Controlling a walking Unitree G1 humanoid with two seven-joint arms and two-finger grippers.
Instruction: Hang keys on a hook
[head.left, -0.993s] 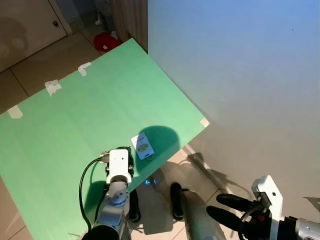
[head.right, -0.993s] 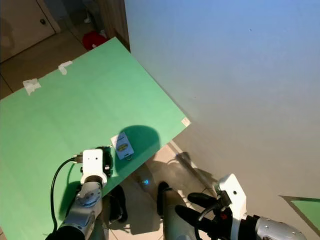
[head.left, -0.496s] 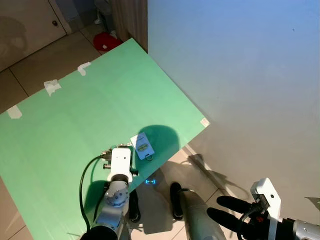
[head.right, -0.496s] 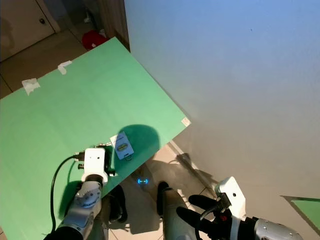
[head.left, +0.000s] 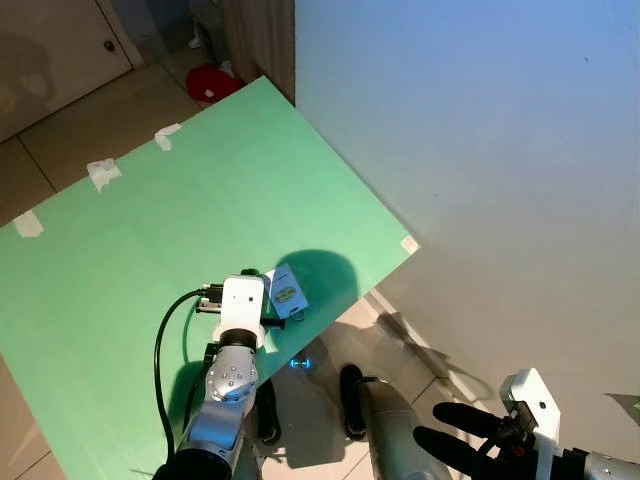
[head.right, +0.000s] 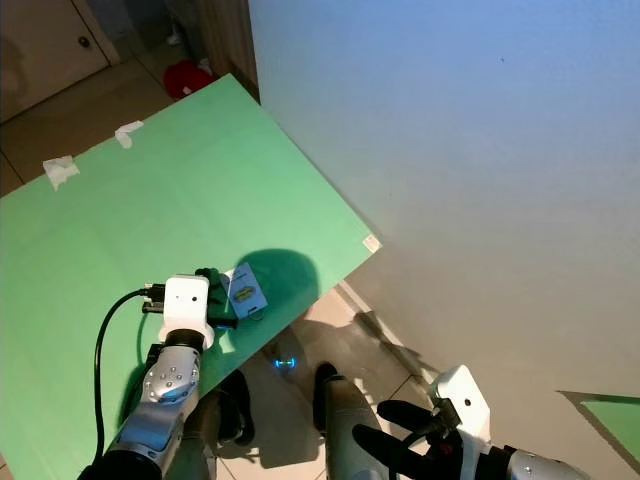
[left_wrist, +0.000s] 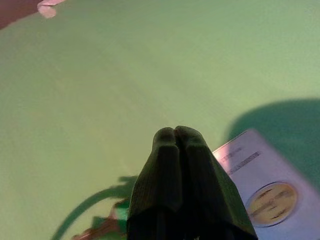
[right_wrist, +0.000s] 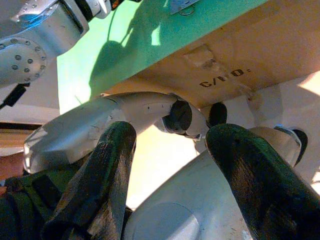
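Fingers (left_wrist: 177, 165) of left gripper (head.left: 255, 300) pressed together, empty, over green worktop (head.left: 150, 230), tips just beside white key tag (head.left: 288, 291) lying near worktop's edge. Fingers (right_wrist: 240, 185) of right gripper (head.left: 455, 435) spread apart, empty, high above tiled floor (head.left: 400, 330) by white wall (head.left: 470, 130).

Warm, strong light falls from the upper right of the head views, leaving the pale blue-white wall (head.left: 480, 130) evenly lit and fading to grey lower down. A round dark shadow (head.left: 325, 280) lies on the flat green board (head.left: 150, 230), with thin arm shadows on the tiled floor (head.left: 420, 350). The head views are sharp. In the left wrist view the closed black fingers (left_wrist: 182, 190) sit soft and out of focus, and the white card (left_wrist: 265, 195) beside them blurs.
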